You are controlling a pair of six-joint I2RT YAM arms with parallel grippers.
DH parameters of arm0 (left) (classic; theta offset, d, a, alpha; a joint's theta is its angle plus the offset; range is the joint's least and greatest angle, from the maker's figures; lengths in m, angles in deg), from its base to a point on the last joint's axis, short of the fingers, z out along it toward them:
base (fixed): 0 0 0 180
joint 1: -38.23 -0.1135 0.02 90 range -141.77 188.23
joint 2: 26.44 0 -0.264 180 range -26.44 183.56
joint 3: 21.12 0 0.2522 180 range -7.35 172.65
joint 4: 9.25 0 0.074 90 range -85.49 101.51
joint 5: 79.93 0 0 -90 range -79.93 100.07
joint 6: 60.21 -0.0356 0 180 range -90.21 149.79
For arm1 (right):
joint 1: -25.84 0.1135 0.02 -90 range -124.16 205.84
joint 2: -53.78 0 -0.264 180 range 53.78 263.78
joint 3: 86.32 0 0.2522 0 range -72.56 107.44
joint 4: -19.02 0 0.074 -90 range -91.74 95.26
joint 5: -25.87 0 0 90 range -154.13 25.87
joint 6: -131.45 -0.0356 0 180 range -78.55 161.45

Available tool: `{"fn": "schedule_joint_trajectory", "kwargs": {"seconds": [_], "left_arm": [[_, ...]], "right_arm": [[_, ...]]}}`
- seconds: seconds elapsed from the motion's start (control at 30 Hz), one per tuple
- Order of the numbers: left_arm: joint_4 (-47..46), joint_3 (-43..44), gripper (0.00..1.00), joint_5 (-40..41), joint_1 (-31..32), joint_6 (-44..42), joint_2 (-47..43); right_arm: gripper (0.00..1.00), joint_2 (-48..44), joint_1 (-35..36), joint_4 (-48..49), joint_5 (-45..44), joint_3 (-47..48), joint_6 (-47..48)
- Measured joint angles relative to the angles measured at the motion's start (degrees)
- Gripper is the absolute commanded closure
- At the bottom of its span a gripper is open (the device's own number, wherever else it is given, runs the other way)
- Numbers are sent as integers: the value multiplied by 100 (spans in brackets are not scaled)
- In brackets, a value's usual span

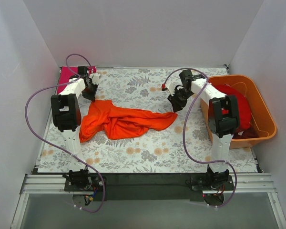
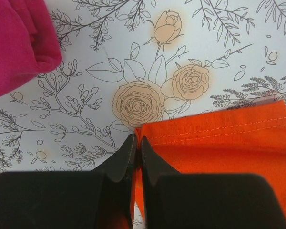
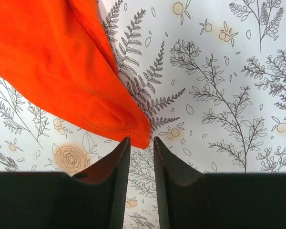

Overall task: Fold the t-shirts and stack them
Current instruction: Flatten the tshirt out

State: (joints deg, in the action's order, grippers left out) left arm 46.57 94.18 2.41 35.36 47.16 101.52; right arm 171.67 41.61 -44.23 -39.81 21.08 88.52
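A: Orange t-shirt [image 1: 121, 121]?
B: Crumpled, strung across mid-bench [image 1: 148, 157]. My left pincer [image 2: 137, 141] pinches its hemmed corner; right pincer [image 3: 140, 142] slightly spread, at the other tip.
A: Others?
B: Magenta t-shirt [image 1: 66, 76] far-left; red t-shirt [image 1: 243, 107] in tub [image 1: 267, 119].

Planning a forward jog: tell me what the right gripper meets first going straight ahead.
Probably the hemmed corner of the bright orange cloth t-shirt, lying just beyond the right gripper; depth is unclear.
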Motion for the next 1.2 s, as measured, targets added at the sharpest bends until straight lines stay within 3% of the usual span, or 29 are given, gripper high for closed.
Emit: {"fn": "schedule_joint_trajectory", "kwargs": {"seconds": [0.67, 0.73, 0.8, 1.03, 1.2], "left_arm": [[103, 46, 100, 22, 0, 50, 20], [101, 44, 100, 24, 0, 63, 20], [92, 33, 100, 22, 0, 92, 20], [81, 20, 100, -240, -79, 328, -24], [-2, 313, 100, -798, -363, 566, -192]], "right_arm": [[62, 111, 76, 511, -302, -573, 17], [71, -42, 116, 780, -345, -841, 15], [98, -190, 162, 1016, -391, -1088, 2], [99, -337, 236, 1165, -586, -1220, -216], [99, -407, 175, 1012, -787, -542, -328]]}}
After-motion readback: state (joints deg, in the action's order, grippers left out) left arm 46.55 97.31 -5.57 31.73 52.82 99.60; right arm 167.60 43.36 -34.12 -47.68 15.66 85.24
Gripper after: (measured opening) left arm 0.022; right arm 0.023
